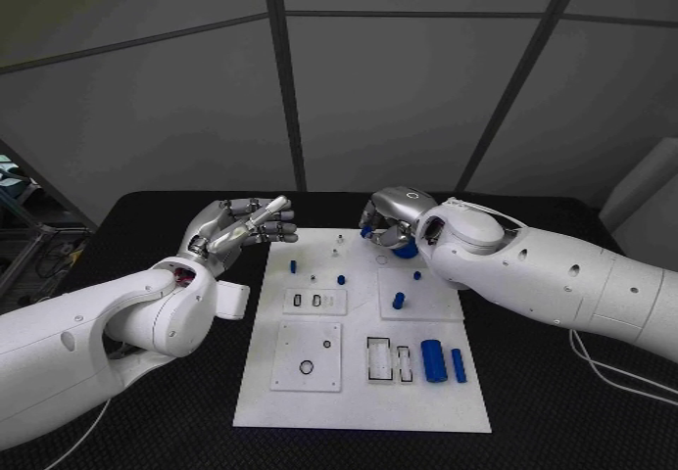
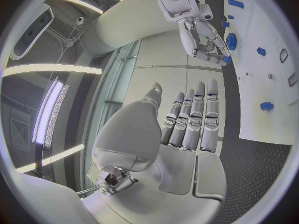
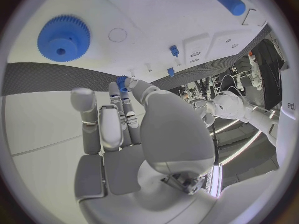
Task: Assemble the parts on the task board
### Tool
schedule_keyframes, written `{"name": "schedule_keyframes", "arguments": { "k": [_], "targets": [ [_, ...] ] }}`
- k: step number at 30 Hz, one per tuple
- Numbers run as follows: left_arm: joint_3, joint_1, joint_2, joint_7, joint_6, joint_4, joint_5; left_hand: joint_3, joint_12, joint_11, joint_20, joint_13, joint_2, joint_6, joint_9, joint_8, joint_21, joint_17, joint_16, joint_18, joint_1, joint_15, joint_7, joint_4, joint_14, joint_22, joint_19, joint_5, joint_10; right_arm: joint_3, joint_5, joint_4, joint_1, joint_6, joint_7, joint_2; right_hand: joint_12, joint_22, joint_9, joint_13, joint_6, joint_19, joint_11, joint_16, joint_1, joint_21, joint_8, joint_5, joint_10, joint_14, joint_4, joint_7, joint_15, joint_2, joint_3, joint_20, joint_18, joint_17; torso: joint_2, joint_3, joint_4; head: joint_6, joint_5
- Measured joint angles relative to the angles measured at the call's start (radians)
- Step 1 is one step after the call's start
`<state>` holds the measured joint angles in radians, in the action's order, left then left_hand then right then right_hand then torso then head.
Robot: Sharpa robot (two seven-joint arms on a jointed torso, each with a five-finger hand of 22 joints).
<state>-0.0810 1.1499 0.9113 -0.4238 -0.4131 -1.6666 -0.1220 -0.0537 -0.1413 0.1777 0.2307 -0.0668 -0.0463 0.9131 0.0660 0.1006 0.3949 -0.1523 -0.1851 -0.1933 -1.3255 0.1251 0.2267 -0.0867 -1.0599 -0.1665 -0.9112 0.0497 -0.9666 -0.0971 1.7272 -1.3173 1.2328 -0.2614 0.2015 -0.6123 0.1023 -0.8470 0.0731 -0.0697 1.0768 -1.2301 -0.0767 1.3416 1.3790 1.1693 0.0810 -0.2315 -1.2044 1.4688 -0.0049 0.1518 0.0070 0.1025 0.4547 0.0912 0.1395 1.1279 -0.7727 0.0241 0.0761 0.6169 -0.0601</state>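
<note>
On the task board (image 1: 424,406), two blue cylinders (image 1: 434,364), one gear (image 3: 64,37).

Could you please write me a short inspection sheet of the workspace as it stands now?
Surface: black table, task board lying in the middle.
Job's things: blue gear at the board's far end; two blue cylinders lying near the front; small blue pegs standing.
Clutter: nothing seen.
Hands: left hand open, above the board's far left corner; right hand pinches a small blue part.
Cables: white cable beside the right arm.
Surroundings: grey wall panels.
</note>
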Motion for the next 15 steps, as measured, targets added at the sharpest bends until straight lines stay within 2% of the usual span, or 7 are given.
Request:
{"name": "schedule_keyframes", "arguments": {
  "k": [10, 15],
  "targets": [
    [0.000, 0.000, -0.007, 0.001, 0.002, 0.005, 0.000, 0.000, 0.000, 0.000, 0.000, 0.000, 0.000, 0.000, 0.000, 0.000, 0.000, 0.000, 0.000, 0.000, 0.000, 0.000, 0.000, 0.000, 0.000, 0.000, 0.000, 0.000, 0.000, 0.000, 0.000, 0.074, 0.003, -0.010, -0.008, 0.092, -0.004, -0.003, 0.000, 0.000, 0.000, 0.000, 0.000, 0.000, 0.000, 0.004, 0.000, 0.005, 0.000, 0.000, 0.000, 0.000, 0.000, 0.000, 0.000, 0.000, 0.000, 0.004, -0.001, 0.0006, 0.0032, -0.001, -0.002],
    [0.000, 0.002, -0.007, 0.001, 0.003, 0.004, 0.000, 0.000, 0.000, 0.000, 0.000, 0.000, 0.000, 0.000, 0.000, 0.000, 0.000, 0.000, 0.000, 0.000, 0.000, 0.000, 0.000, 0.000, 0.000, 0.000, 0.000, 0.000, 0.000, 0.000, 0.000, 0.104, 0.003, -0.005, -0.012, 0.121, -0.004, -0.003, 0.000, 0.000, 0.000, 0.000, 0.000, 0.004, 0.000, 0.004, -0.001, 0.005, 0.000, 0.000, 0.000, 0.000, 0.000, 0.000, 0.000, 0.000, 0.000, 0.004, -0.001, 0.0006, 0.0032, 0.001, 0.003]
  ]
}}
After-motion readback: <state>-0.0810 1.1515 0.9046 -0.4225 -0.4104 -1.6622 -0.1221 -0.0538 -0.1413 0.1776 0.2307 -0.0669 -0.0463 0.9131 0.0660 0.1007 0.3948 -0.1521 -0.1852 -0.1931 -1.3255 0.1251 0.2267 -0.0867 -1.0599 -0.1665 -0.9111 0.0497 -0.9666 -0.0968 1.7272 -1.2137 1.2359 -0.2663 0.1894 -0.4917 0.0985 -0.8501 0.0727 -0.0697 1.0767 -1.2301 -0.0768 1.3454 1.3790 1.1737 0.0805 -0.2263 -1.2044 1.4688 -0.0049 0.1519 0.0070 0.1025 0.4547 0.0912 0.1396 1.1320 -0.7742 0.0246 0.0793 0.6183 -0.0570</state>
